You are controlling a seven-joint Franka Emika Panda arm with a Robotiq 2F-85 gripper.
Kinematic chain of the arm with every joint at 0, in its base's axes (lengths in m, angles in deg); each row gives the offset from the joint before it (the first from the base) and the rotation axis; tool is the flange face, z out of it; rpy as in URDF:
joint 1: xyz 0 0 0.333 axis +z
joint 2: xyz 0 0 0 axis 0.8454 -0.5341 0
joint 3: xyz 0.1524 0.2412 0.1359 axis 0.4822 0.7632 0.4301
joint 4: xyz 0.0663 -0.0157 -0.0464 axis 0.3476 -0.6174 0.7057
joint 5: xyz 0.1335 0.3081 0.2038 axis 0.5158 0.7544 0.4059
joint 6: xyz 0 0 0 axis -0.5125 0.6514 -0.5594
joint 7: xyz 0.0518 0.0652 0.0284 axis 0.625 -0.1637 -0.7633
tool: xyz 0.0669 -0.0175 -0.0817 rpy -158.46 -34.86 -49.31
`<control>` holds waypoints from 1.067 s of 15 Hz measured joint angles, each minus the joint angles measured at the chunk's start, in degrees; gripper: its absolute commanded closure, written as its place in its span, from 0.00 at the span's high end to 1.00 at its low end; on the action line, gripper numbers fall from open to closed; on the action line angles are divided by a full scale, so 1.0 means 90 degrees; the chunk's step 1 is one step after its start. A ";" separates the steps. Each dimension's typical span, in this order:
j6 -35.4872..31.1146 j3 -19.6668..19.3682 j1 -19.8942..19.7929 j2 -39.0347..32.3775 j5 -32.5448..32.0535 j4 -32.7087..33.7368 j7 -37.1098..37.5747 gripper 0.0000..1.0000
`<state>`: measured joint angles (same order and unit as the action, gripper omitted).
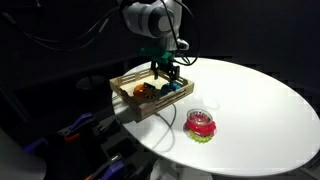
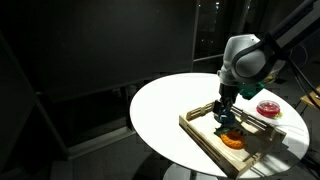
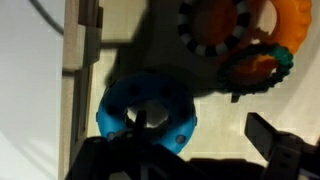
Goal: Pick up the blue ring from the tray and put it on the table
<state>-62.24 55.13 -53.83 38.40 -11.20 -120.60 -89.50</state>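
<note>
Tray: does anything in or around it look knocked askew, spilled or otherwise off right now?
Only its placement: the tray sits at the very edge of the table, with one corner seemingly past the rim in both exterior views. The blue ring lies flat inside, beside the orange ring. Nothing looks spilled.

One round white counter point(image 1: 260, 110). One wooden tray point(image 1: 124, 98) with slatted sides. Rings come to seven in all: one blue ring point(image 3: 148, 108), one orange ring point(image 3: 285, 25), one black-and-white striped ring, one dark green ring, and one clear ring stacked on one red-pink ring point(image 1: 202, 122) and one green ring. That makes four rings in the tray and three out on the counter. In the wrist view the dark green ring point(image 3: 262, 62) lies against the orange ring. One robot arm point(image 1: 150, 18), with one claw point(image 1: 165, 72) of two fingers point(image 3: 272, 135).
</note>
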 measured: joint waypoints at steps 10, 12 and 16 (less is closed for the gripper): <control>-0.0146 -0.0081 0.0085 -0.0069 -0.0007 -0.0074 0.0065 0.28; -0.0147 -0.0100 0.0107 -0.0070 -0.0013 -0.0073 0.0069 0.11; -0.0151 -0.0113 0.0128 -0.0028 -0.0092 -0.0051 0.0143 0.07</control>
<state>-63.60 54.11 -52.68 38.15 -12.03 -121.06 -88.22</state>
